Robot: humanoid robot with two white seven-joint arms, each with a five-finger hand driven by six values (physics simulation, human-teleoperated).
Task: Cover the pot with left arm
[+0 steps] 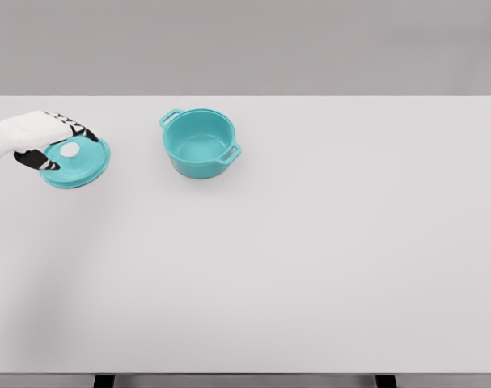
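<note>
We find the round teal lid with a white knob [75, 162] at nine o'clock on the white tabletop [310, 259], well apart from the open teal two-handled pot [199, 143]. The left hand [35, 136] has its fingers grasping the lid's edge. We judge the lid rigid, light, perhaps slippery; the knob offers surer hold. No markings are legible.

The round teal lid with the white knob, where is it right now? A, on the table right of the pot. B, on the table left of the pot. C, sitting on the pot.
B: the round teal lid lies on the white table, left of the open teal pot, under the left hand.
</note>
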